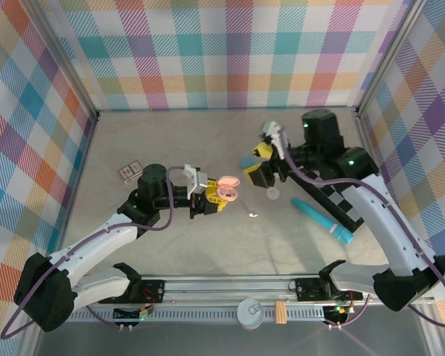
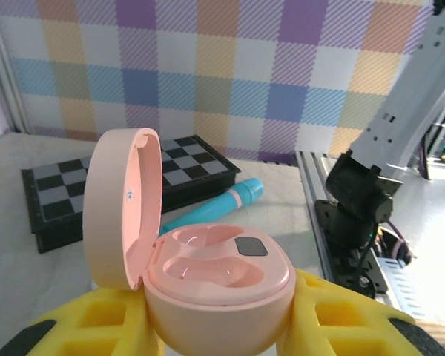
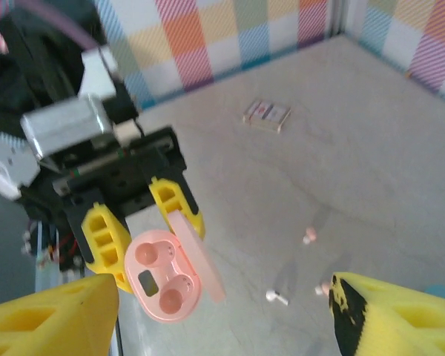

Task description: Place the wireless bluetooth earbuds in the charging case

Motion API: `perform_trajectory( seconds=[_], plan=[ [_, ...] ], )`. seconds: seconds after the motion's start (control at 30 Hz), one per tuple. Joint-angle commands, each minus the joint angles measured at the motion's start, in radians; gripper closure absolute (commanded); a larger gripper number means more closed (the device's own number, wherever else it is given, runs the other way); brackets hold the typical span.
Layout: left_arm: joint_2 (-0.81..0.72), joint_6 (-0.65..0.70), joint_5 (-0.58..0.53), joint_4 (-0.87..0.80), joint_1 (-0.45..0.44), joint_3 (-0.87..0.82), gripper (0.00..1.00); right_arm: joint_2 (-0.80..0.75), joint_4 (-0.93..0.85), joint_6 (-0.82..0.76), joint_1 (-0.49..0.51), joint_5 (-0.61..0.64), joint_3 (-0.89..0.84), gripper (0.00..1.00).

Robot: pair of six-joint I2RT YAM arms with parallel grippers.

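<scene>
My left gripper (image 1: 216, 196) is shut on an open pink charging case (image 1: 228, 190), which it holds above the table. In the left wrist view the case (image 2: 219, 278) sits between the yellow fingers (image 2: 341, 319) with its lid (image 2: 122, 211) swung up, and both wells are empty. My right gripper (image 1: 259, 165) hovers open just right of the case, with nothing between its fingers (image 3: 400, 319). Below it the case (image 3: 163, 278) faces up. On the table lie a white earbud (image 3: 277, 297) and two pink earbuds (image 3: 308, 236) (image 3: 323, 288). The white earbud (image 1: 252, 215) lies clear of the case, to its front right.
A long teal tube (image 1: 322, 221) and a folded black chessboard (image 1: 334, 194) lie at the right under the right arm. A small card box (image 1: 128, 171) sits at the left. A small teal piece (image 1: 246, 161) lies by the right gripper. Checked walls close in three sides.
</scene>
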Motion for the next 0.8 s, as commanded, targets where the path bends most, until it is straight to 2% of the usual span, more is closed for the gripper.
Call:
perform_trajectory(
  seconds=[0.0, 0.13, 0.23, 0.33, 0.4, 0.57, 0.77],
  plan=[
    [-0.023, -0.041, -0.025, 0.152, 0.018, -0.019, 0.75, 0.011, 0.195, 0.249, -0.076, -0.077, -0.033, 0.25],
    [-0.023, -0.09, -0.051, 0.263, 0.029, -0.05, 0.75, 0.096, 0.294, 0.528, -0.164, 0.067, -0.085, 0.26],
    [-0.028, -0.132, -0.078, 0.35, 0.04, -0.084, 0.75, 0.205, 0.235, 0.655, -0.19, 0.172, -0.09, 0.25],
    [-0.04, -0.141, -0.074, 0.342, 0.055, -0.091, 0.75, 0.307, 0.284, 0.732, -0.189, 0.092, -0.137, 0.25],
    [-0.051, -0.144, -0.07, 0.333, 0.062, -0.091, 0.75, 0.373, 0.296, 0.744, -0.18, 0.072, -0.151, 0.26],
    [-0.067, -0.147, -0.072, 0.323, 0.074, -0.095, 0.75, 0.541, 0.245, 0.799, -0.148, 0.118, -0.12, 0.3],
    [-0.064, -0.151, -0.065, 0.331, 0.074, -0.097, 0.75, 0.653, 0.311, 0.984, -0.018, 0.183, -0.143, 0.4]
  ],
)
